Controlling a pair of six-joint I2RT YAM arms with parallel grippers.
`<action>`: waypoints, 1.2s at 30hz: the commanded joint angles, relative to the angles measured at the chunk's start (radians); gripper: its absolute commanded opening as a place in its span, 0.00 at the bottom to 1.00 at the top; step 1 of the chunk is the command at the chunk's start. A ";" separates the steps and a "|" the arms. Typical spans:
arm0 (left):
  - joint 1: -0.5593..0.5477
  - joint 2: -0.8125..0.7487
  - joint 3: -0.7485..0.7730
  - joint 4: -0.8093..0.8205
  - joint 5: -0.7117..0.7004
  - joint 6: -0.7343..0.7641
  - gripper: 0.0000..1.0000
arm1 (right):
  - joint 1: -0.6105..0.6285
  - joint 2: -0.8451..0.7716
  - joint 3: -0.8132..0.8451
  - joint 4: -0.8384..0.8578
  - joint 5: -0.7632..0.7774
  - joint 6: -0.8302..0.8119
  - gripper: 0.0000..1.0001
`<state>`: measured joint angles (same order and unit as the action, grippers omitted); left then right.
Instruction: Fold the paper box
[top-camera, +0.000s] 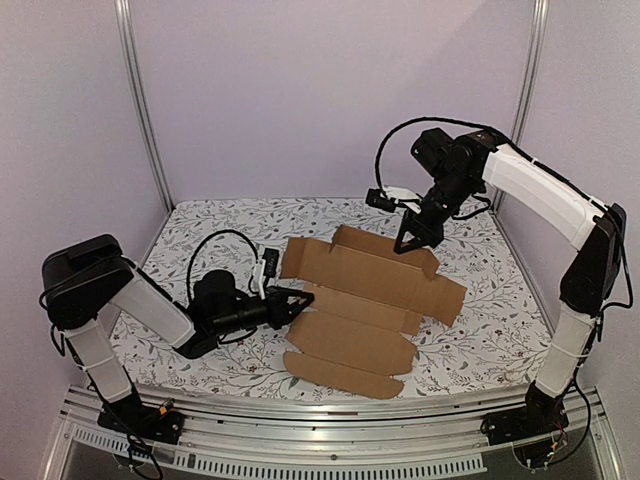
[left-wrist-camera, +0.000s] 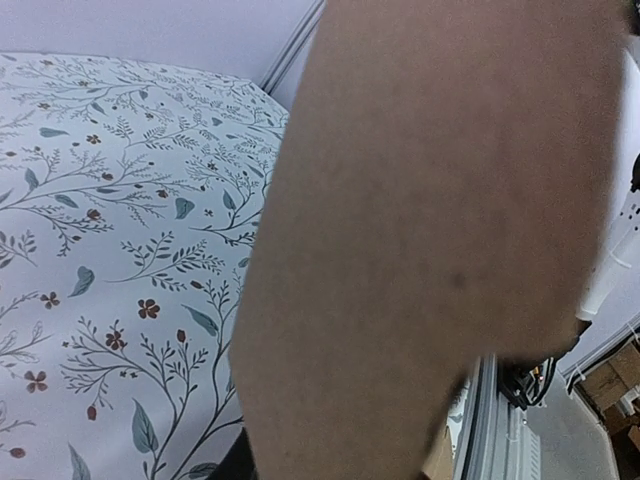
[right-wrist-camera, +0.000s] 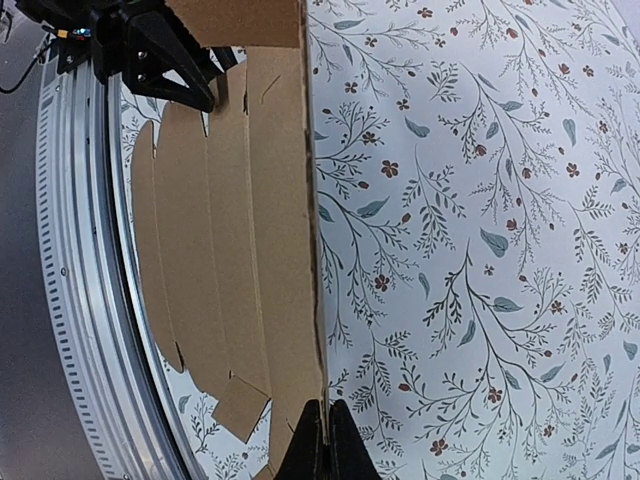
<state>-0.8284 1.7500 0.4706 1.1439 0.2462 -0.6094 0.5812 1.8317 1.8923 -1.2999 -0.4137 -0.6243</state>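
1. The paper box (top-camera: 360, 300) was an unfolded brown sheet in the middle of the table (top-camera: 200, 235), over a floral cloth (top-camera: 480, 330), with its flaps and tabs spread out.
2. Much of the sheet was held up, sloping down toward the near side. Its far panel, on the side away from the arm bases, stood raised off the cloth.
3. The right pincer (top-camera: 412, 243) was at that far edge, and its fingers were together, clamped on the rim of the raised panel.
4. In the right wrist view the raised panel showed edge-on as a thin line running up from the fingertips (right-wrist-camera: 312, 440), with the other panels to its left and bare cloth to its right.
5. The left pincer (top-camera: 292, 305) reached in low from the left and met the sheet's left edge about midway along it.
6. Cardboard close to the lens filled most of the left wrist view, so I could not tell whether the left pincer stood apart or gripped the sheet.
7. A metal rail (top-camera: 330, 415) ran along the near edge of the table, just beyond the sheet's nearest flap.
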 joint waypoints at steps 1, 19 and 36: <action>-0.009 0.022 -0.003 0.088 0.018 -0.013 0.20 | -0.002 -0.022 0.012 -0.003 -0.022 0.014 0.01; -0.193 -0.163 0.079 -0.313 -0.416 0.124 0.07 | -0.002 0.027 0.015 0.059 -0.033 0.136 0.00; -0.417 0.018 0.512 -0.962 -0.911 0.296 0.12 | -0.002 -0.004 0.006 0.080 -0.022 0.174 0.00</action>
<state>-1.1858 1.6993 0.8951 0.3199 -0.5762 -0.3706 0.5671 1.8423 1.8923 -1.2781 -0.3954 -0.4778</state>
